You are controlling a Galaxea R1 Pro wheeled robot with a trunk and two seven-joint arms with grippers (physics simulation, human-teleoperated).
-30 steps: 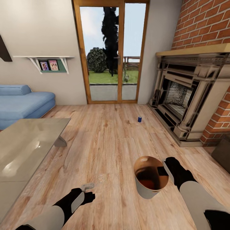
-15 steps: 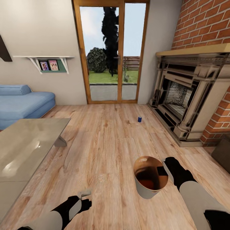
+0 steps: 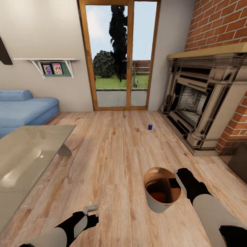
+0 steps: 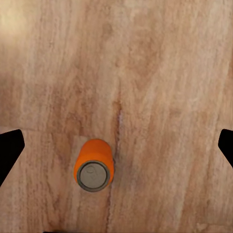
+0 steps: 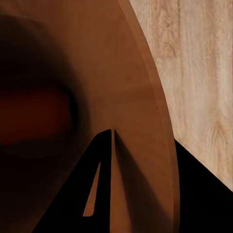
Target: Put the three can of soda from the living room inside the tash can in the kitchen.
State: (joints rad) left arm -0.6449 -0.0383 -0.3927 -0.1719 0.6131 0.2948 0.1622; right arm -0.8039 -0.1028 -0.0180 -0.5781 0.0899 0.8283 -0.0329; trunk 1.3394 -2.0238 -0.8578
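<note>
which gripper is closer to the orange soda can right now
Left. The left gripper hangs open right above the orange can; the right gripper grips the trash can's rim.

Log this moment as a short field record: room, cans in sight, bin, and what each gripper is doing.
room: living room with light wood floor, ornate dark fireplace, blue sofa, glass-top table
dark blue soda can: upright on the floor near the fireplace
bright orange soda can: upright on the floor below the left gripper, in the left wrist view
round brown-copper bin: held by its rim
left gripper: open, empty
right gripper: shut on the bin's rim
cans in bin: cannot tell
</note>
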